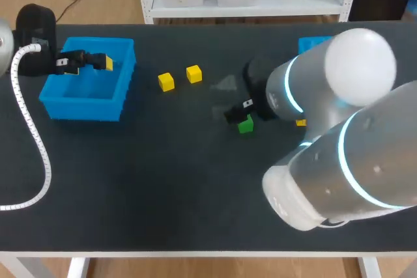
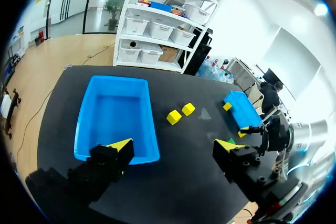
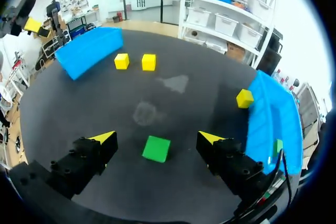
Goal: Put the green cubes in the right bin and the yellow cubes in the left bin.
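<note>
One green cube (image 3: 156, 148) sits between the wide-open fingers of our right claw (image 3: 157, 137), not gripped yet. Next we'd drop lower and pinch it. Our left claw (image 2: 174, 144), well away, gapes empty too.

A green cube (image 3: 156, 148), yellow cubes (image 1: 166, 82), blue bins (image 1: 85, 109), black table (image 1: 163, 180).

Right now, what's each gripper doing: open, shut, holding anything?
Left gripper: open, holding nothing, above the left bin.
Right gripper: open, fingers either side of the green cube, not touching it.
</note>
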